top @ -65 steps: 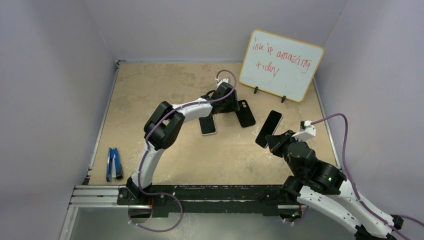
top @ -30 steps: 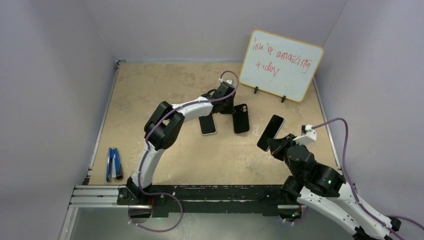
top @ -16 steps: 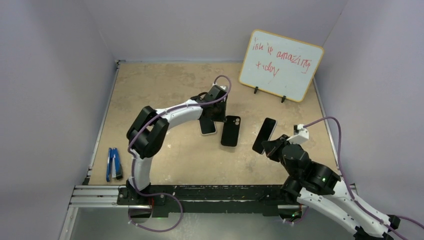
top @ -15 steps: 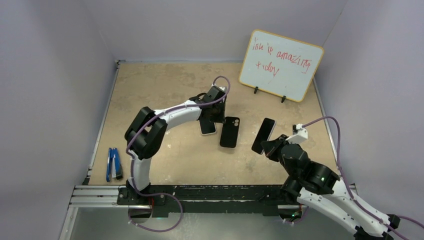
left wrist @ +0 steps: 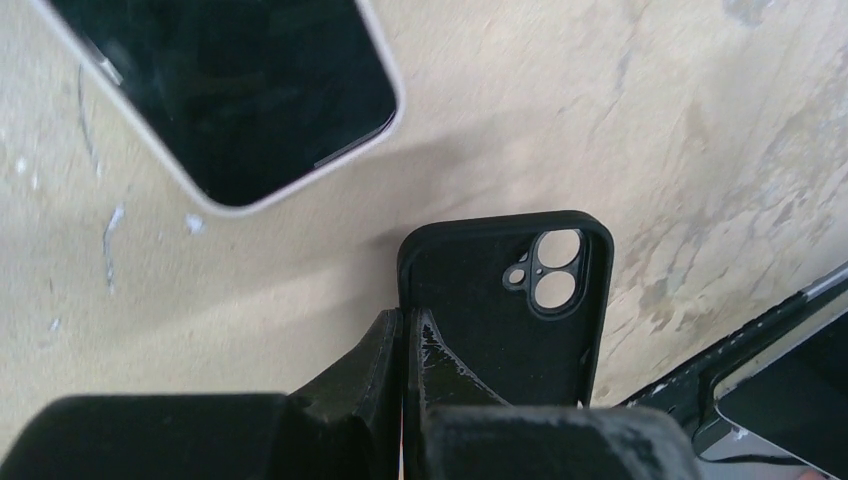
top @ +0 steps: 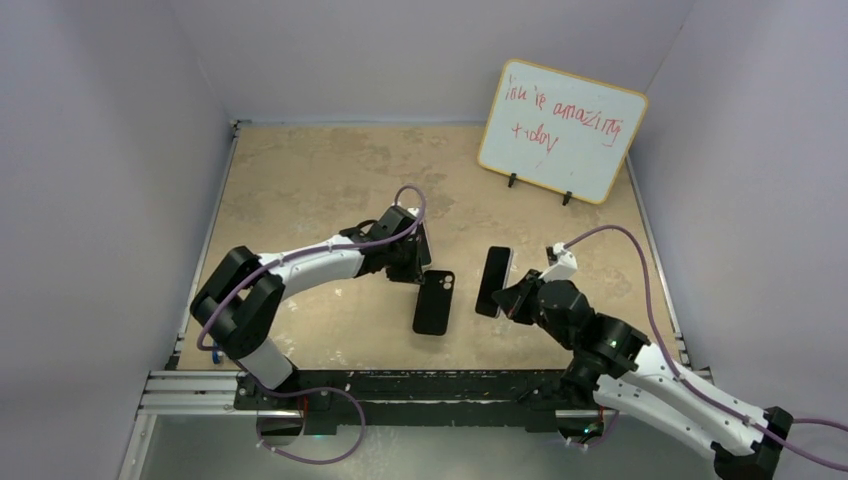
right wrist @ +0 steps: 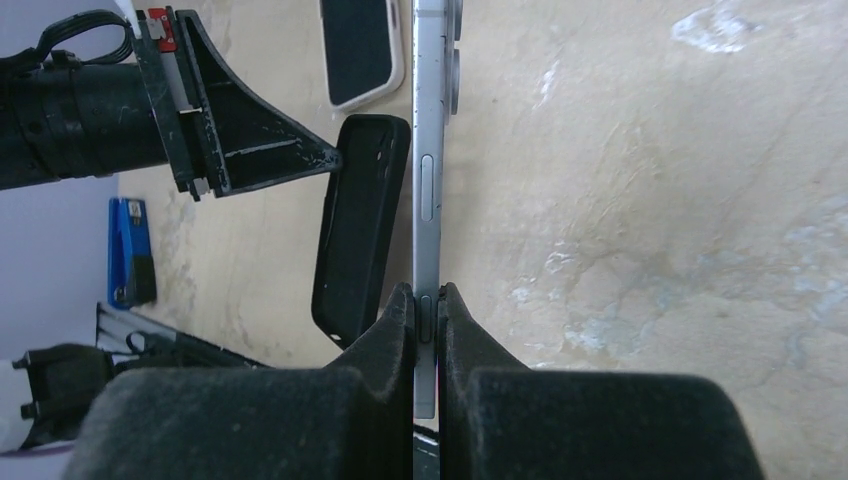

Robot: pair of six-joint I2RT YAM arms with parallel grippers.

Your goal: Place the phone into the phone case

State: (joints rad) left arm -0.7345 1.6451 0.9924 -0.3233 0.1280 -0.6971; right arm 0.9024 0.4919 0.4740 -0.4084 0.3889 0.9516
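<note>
While clamped tight: left gripper (left wrist: 404, 322), phone case (left wrist: 490, 320); right gripper (right wrist: 428, 292), phone (right wrist: 428, 180).

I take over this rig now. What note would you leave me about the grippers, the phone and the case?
Left gripper: shut on the black phone case, gripping one side wall.
Right gripper: shut on the phone, clamped across its flat faces.
Done: both are held side by side, close but apart.
To do: line up the phone with the case's open side and press it in.

Tan table (top: 300, 180) — propped whiteboard (top: 560, 130), white-edged phone (left wrist: 230, 90), blue tool (right wrist: 128, 250).
</note>
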